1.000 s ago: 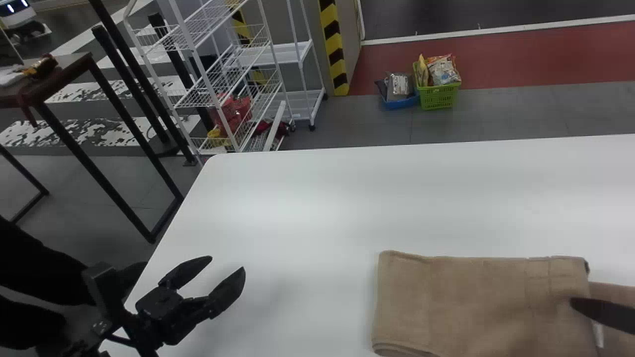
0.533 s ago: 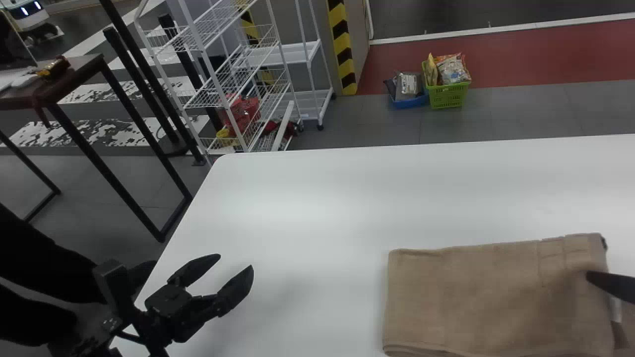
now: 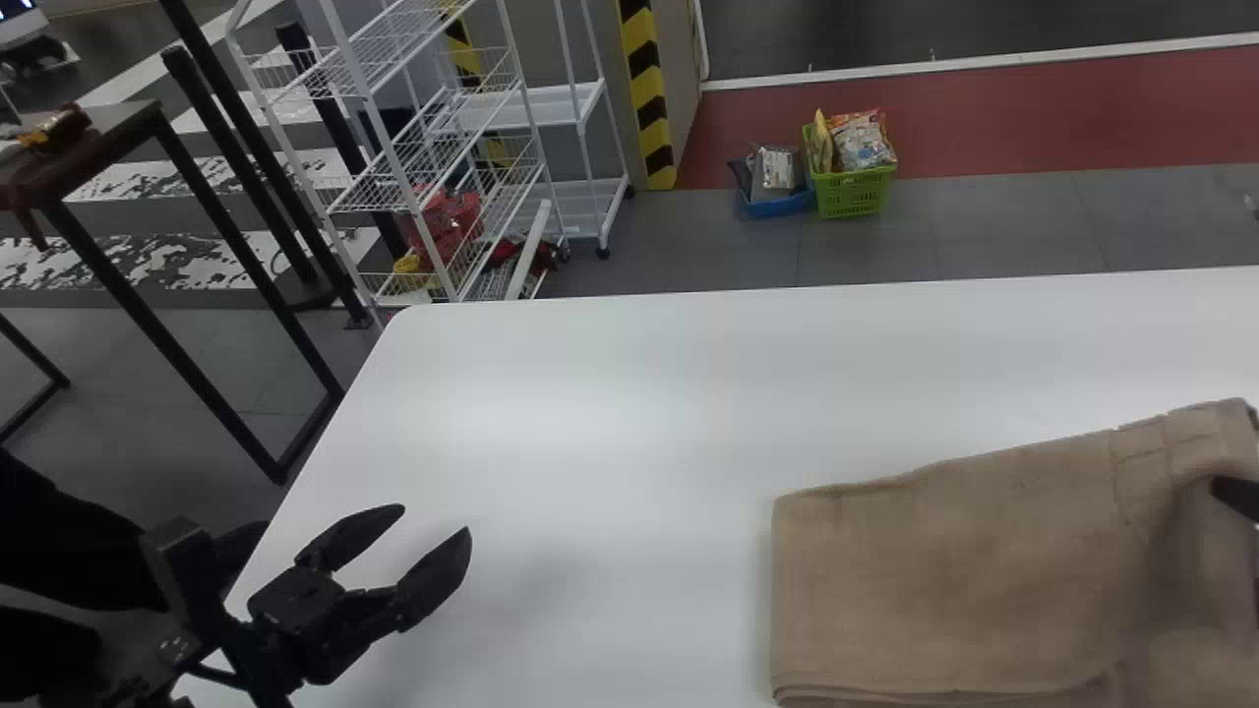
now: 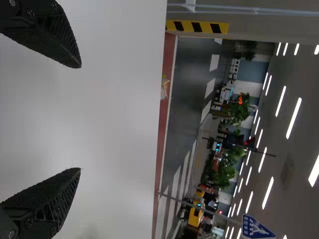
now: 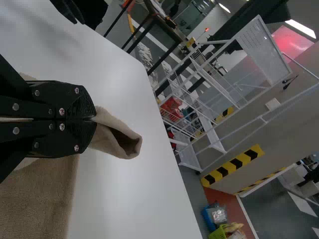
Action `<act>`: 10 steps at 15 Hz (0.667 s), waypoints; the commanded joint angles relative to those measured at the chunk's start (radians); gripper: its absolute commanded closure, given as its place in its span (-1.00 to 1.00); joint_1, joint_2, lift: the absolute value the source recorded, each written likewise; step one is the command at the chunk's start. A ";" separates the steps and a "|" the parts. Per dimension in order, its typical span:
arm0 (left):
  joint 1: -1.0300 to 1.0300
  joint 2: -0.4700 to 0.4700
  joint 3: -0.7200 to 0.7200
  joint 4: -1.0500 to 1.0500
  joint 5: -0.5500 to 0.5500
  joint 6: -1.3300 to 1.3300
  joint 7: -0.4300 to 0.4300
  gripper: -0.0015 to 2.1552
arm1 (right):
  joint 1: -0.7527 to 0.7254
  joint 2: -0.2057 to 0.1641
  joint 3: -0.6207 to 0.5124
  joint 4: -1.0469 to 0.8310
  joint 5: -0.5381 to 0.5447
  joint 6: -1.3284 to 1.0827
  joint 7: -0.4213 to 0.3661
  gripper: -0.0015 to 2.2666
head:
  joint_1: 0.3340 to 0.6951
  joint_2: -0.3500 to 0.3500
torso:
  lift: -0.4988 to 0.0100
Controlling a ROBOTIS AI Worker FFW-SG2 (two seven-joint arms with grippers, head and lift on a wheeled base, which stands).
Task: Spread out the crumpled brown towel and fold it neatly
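Towel (image 3: 964, 580) pinched by right fingers (image 3: 1239, 497), right wrist view.

Between the left pincer (image 3: 437, 523), at the near left of the white desk (image 3: 590, 393), and the brown towel (image 3: 964, 590), at the near right, lies a wide open lane. It joins a broad bare stretch running along the desk's far side. The left pincer's fingers stand apart, with only open surface between them. On the right, the towel and the right pincer (image 3: 1237, 497) clamped on it block the near side; a cloth corner juts past its fingertips. Beyond the desk's far left corner, a white wire rack (image 3: 433, 157) stands in the way.
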 commanded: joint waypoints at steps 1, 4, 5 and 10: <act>-0.001 -0.003 0.000 0.003 -0.008 0.000 0.001 -0.93 | 0.041 0.001 -0.041 -0.025 -0.018 0.002 0.002 0.01 | 1.00 0.78 | 0.46; -0.006 -0.003 -0.012 0.006 -0.020 0.000 0.001 -0.93 | 0.082 0.001 -0.110 -0.049 -0.032 0.002 0.029 0.01 | 1.00 0.74 | 0.46; -0.006 -0.003 -0.015 0.007 -0.020 0.000 0.001 -0.93 | 0.096 -0.001 -0.130 -0.055 -0.032 0.002 0.040 0.01 | 1.00 0.72 | 0.46; -0.009 -0.003 -0.024 0.013 -0.026 0.000 0.001 -0.93 | 0.101 -0.007 -0.202 -0.048 -0.021 0.002 0.055 0.01 | 1.00 0.56 | 0.46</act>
